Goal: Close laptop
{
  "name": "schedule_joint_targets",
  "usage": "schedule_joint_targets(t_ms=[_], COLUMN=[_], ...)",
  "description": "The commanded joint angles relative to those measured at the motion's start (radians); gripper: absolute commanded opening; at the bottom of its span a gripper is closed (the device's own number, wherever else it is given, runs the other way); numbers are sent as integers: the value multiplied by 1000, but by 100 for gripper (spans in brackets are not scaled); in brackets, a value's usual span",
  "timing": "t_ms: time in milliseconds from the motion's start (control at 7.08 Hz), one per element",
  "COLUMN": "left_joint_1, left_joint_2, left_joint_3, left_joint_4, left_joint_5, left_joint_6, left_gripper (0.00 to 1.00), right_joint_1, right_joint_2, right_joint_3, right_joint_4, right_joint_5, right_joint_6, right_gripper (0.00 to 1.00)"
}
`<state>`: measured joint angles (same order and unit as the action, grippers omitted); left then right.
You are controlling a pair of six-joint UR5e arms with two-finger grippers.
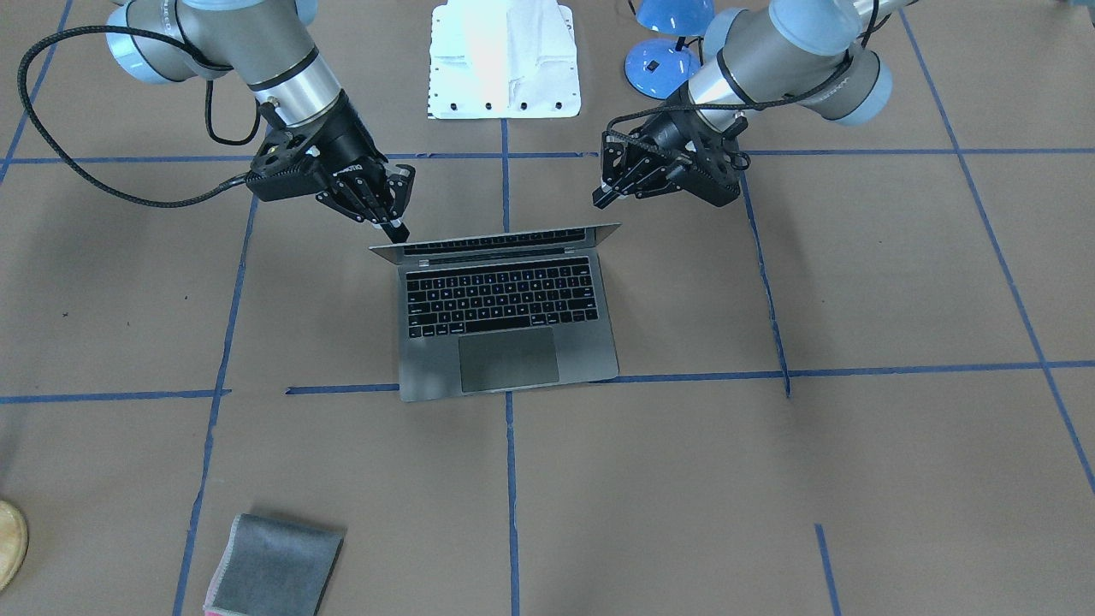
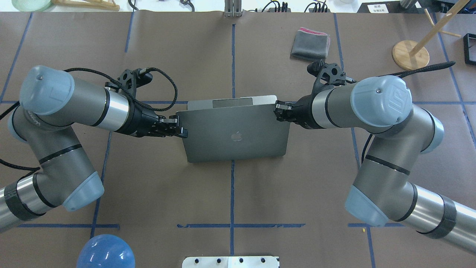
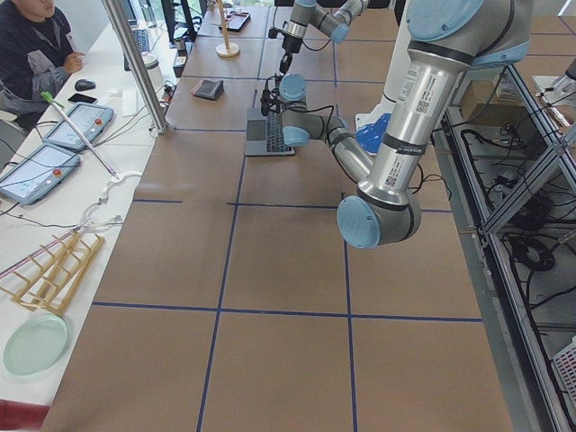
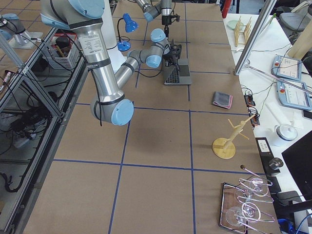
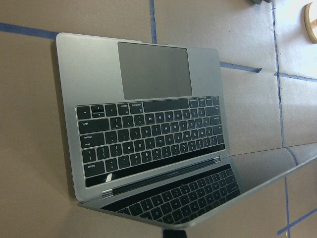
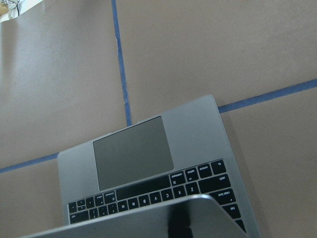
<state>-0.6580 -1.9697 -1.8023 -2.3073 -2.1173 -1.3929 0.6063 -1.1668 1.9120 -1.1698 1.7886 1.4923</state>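
Observation:
The space-grey laptop (image 1: 505, 334) stands mid-table with its lid tilted part-way down over the black keys. Its lid with the apple logo shows in the overhead view (image 2: 238, 136). My left gripper (image 2: 182, 132) sits at the lid's left side edge, fingers together and holding nothing; it also shows in the front view (image 1: 601, 192). My right gripper (image 1: 395, 227) is shut, with its tip touching the lid's top corner (image 2: 277, 109). The left wrist view shows the keyboard and screen (image 5: 148, 124). The right wrist view shows the trackpad past the lid's edge (image 6: 133, 153).
A folded grey cloth with a pink edge (image 2: 309, 39) lies beyond the laptop. A wooden stand (image 2: 410, 54) is at the far right. A blue lamp (image 1: 663, 60) and a white base plate (image 1: 505, 60) sit by the robot. An operator (image 3: 31, 45) sits at the far side.

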Motion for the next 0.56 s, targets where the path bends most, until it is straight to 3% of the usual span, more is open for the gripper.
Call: schedule_joint_targets(t_ms=[0, 424], left_joint_1=[-2, -12], left_joint_2=[-30, -113], left_joint_3=[64, 216], left_joint_4=[0, -1], left_joint_5=[37, 85], left_joint_6=[2, 6], left_gripper=[0, 0], right_joint_1=[29, 36], right_joint_2=[35, 84], right_joint_3=[-80, -200], right_joint_4=[1, 9], right_joint_5=[0, 0], right_joint_6=[-10, -46], right_gripper=[0, 0])
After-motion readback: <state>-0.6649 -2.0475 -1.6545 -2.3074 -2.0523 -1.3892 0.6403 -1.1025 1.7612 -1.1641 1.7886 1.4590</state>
